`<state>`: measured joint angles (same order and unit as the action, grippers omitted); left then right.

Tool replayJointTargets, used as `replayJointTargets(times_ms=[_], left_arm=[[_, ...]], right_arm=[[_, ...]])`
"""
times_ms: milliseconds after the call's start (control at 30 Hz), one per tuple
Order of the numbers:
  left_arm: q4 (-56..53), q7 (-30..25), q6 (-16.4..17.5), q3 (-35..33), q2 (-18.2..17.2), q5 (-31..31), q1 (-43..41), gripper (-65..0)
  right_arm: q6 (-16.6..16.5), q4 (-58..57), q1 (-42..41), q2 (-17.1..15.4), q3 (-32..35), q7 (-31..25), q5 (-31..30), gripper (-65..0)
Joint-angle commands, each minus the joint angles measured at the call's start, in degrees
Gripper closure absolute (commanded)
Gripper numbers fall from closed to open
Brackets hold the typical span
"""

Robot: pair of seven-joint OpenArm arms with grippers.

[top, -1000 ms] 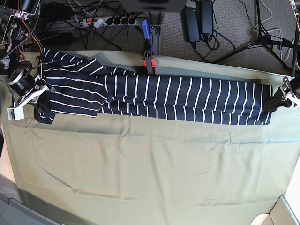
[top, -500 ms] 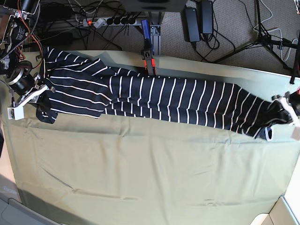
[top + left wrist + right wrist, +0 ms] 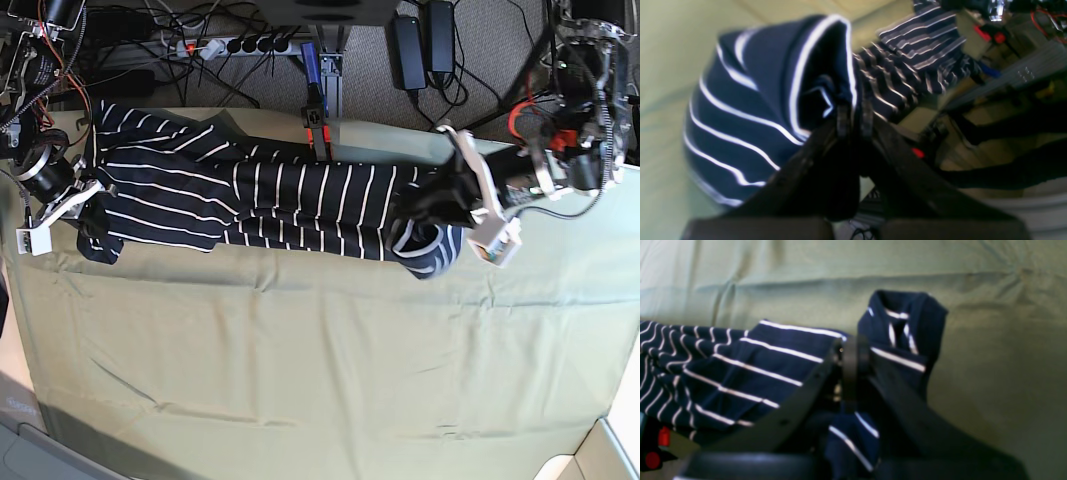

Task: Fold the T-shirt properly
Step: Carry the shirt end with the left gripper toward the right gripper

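Observation:
The dark navy T-shirt [image 3: 300,195] with thin white stripes lies stretched along the far side of the table. In the base view my left gripper [image 3: 440,207] is near the middle right, shut on the shirt's right end, which curls up into a rounded bunch. The left wrist view shows the same gripper [image 3: 853,116] pinching a fold of the T-shirt [image 3: 740,126] above the cloth. My right gripper [image 3: 88,212] is at the far left, shut on the shirt's other end. Its wrist view shows the gripper [image 3: 855,353] closed on the striped T-shirt [image 3: 750,373].
An olive-green cloth [image 3: 320,370] covers the table. An orange and black clamp [image 3: 318,132] grips the far table edge just behind the shirt. Cables, a power strip [image 3: 235,45] and a tripod [image 3: 560,70] lie beyond that edge.
My left gripper has carried the shirt's right end from the table's right edge leftward to the middle right, lifting and bunching it. The right gripper has stayed in place.

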<state>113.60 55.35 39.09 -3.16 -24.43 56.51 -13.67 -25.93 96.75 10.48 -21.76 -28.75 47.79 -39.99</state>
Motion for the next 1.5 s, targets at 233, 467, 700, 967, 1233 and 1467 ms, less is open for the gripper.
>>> replayJointTargets(times_ms=[233,467,700,967,1233,1467], left_arm=[[1.03,-3.93,0.91,-11.98,5.92,-5.44,0.63,0.0],[-0.09,-6.03,0.91,-16.0,10.08,-10.4,2.47,0.0],[-8.52,-6.03,0.91,-16.35,14.29,-10.69,7.61,0.0],[-12.33,-6.12,0.91,-23.1,14.32,-12.2,10.75,0.0],[-12.33,-7.08,0.52,-25.81,18.43,-18.05,11.08,-17.1],[-12.33,-7.17,-0.85,-25.81,21.24,-18.4,12.57,-17.1]], right_arm=[[-4.11,0.92,-0.59,-1.05,-0.48,-1.29,-0.68,0.0],[-4.11,0.92,-0.59,-0.87,-0.48,-1.27,-0.72,0.0],[-4.13,0.92,-0.59,-0.42,-0.48,-0.83,-0.74,0.0],[-4.13,0.92,-0.59,-0.24,-0.48,-0.87,-0.79,0.0],[-4.13,0.92,-0.59,-0.24,-0.48,-0.85,-0.85,0.0],[-4.13,0.92,-0.57,0.04,-0.48,-0.79,-0.96,0.0]])
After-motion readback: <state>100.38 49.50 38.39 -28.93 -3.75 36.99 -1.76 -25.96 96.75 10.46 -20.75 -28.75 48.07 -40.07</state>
